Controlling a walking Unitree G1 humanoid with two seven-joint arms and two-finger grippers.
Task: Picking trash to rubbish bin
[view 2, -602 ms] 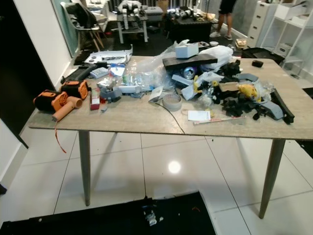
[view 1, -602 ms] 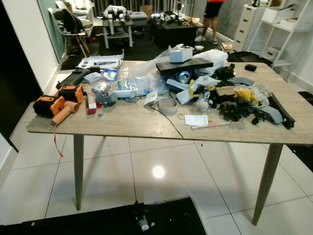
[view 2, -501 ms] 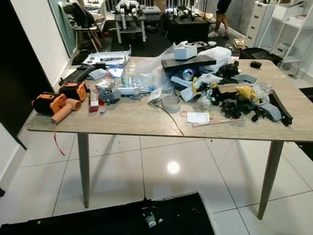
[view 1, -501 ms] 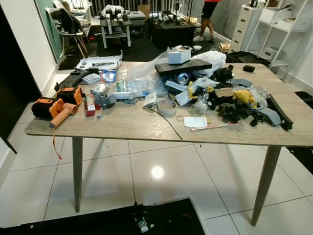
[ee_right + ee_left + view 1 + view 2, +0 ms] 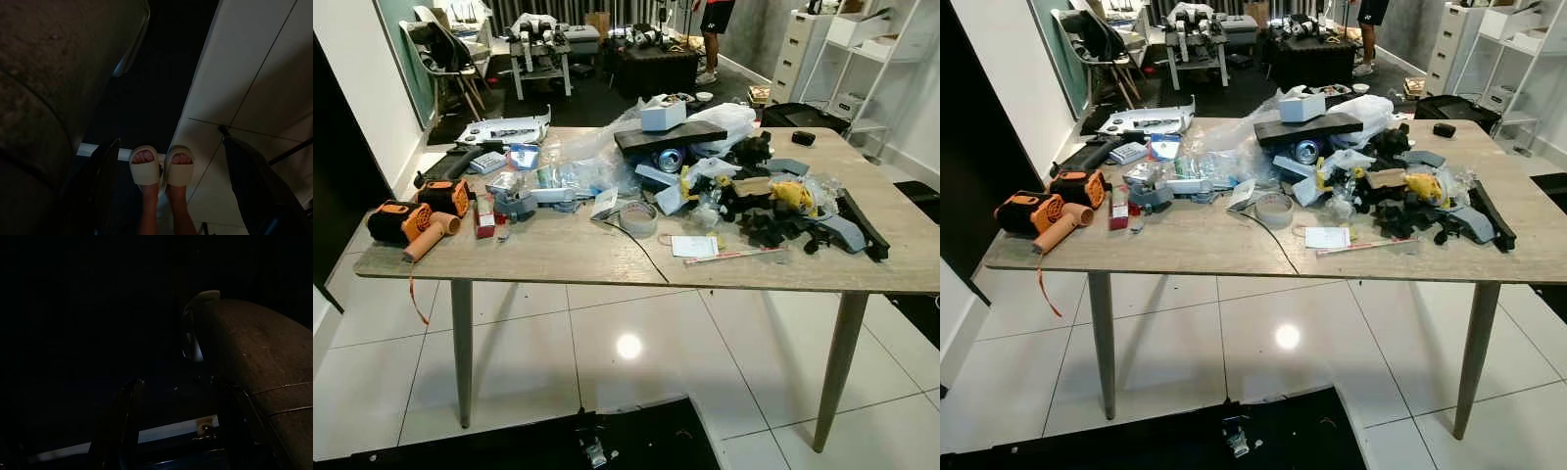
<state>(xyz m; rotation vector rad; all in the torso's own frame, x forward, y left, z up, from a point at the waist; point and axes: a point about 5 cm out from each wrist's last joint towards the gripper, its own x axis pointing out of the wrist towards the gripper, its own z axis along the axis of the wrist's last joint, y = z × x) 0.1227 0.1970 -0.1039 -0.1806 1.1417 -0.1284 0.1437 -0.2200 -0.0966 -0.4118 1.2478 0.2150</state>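
Table [image 5: 558, 257]: standing on white floor tiles, carrying clutter across most of its top.
Left end: orange and black tool [image 5: 409, 219] lying at the front left corner; small red box [image 5: 484, 214] sitting just beside it.
Front centre: tape roll [image 5: 637, 217] resting near the front edge; white card [image 5: 694, 246] lying right of it, a thin pink stick [image 5: 736, 256] lying beside the card.
Back centre: clear plastic bags [image 5: 592, 157] piling up beside a black slab [image 5: 670, 135] carrying a white box [image 5: 663, 115].
Right half: black and grey scraps [image 5: 783, 211] heaping toward the right edge, a yellow piece [image 5: 791, 195] among them.
Left gripper: hanging in dark shade; finger state cannot be told.
Right gripper: hanging low, black fingers [image 5: 105, 191] standing apart; a person's feet in pale slippers [image 5: 161, 166] standing on the floor beyond.
Rubbish bin: cannot be made out.
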